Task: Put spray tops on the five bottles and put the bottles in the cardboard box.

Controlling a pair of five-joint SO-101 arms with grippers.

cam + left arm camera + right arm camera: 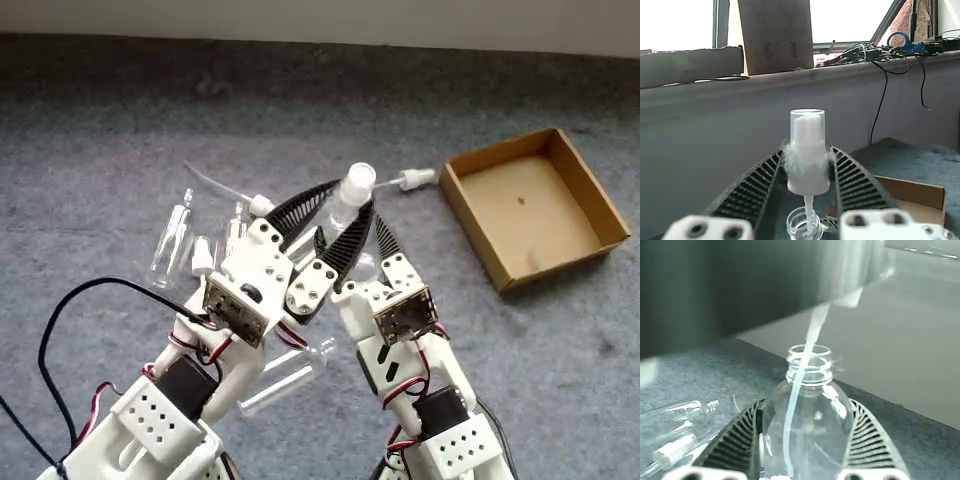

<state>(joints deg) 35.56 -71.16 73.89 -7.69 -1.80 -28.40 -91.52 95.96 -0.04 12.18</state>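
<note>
So here's where I'm at: my left gripper [807, 151] is clamped on a spray top [807, 150], ribbed fingers [757, 185] pinching it at the collar, and my right gripper [806, 407] is closed around the belly of a clear bottle [807, 420]. Both meet over the grey carpet, a little way short of the cardboard box [530, 210], with the spare bottles [175, 240] lying on the other side. The bottle looks empty, so I'd call it very light, and it's smooth clear plastic, so probably slippery and a bit squashy if I overdo the squeeze. The widest part of the body, where I have it now, seems the right place to hold. The top is light too. Its collar is the stiff bit worth grabbing, while the dip tube [801, 380] is thin and bendy, so I wouldn't trust it to steer anything. The bottle's long axis runs roughly upright with the mouth up. The top lines up with it, cap up and tube down, and the tube is already threaded into the neck at a slight slant. The collar sits just above the mouth [802, 225], not seated yet. Another spray top [415, 180] lies near the box.
</note>
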